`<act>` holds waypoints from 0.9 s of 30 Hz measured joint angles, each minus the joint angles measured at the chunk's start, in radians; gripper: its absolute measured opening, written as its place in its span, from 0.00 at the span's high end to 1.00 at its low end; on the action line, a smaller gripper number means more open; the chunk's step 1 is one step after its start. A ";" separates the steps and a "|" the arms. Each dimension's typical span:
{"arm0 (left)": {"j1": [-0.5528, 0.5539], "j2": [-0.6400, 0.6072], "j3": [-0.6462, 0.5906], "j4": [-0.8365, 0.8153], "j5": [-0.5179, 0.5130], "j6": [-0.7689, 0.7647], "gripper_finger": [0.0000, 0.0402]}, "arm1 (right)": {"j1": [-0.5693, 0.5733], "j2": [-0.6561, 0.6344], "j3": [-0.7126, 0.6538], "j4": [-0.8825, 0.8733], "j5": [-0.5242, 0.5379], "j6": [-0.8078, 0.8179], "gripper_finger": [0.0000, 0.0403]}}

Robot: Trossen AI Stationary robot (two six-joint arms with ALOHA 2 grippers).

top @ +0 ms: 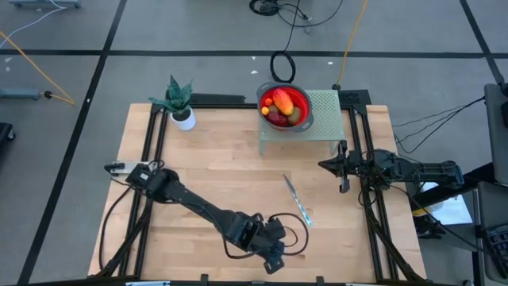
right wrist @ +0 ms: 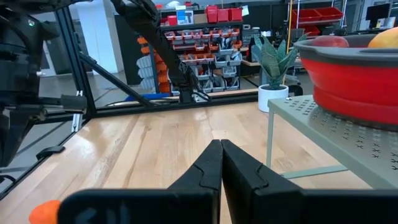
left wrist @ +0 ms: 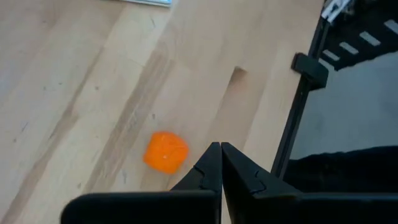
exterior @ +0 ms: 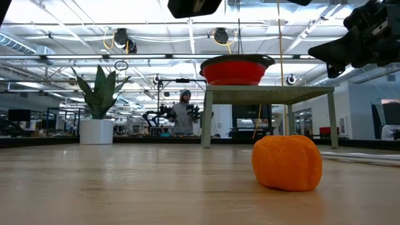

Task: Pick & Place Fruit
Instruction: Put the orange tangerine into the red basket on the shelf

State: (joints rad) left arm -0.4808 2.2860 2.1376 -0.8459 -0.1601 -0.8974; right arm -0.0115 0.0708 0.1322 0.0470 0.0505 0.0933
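**One orange piece left on the worktop**

The small orange fruit (left wrist: 165,151) lies near the front edge, just beside the clenched, empty left claw (left wrist: 221,163). The other fruit sits in the red bowl (top: 302,101). Open first, then straddle it squarely. The right claw (right wrist: 221,163) waits clenched at the right.

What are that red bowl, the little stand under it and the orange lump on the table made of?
The red bowl looks like matte silicone or plastic with a grey rim. The stand looks like pale green painted metal, judging by its punched holes. The orange piece has a dull, pitted skin, probably foam or plastic play fruit, though that is uncertain.
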 joint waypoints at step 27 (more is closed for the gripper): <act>0.003 -0.001 -0.061 0.031 0.036 -0.044 0.22 | 0.000 0.000 0.000 0.000 0.000 0.000 1.00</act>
State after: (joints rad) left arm -0.4782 2.2854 2.0768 -0.8145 -0.1241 -0.9418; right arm -0.0113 0.0708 0.1322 0.0471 0.0502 0.0933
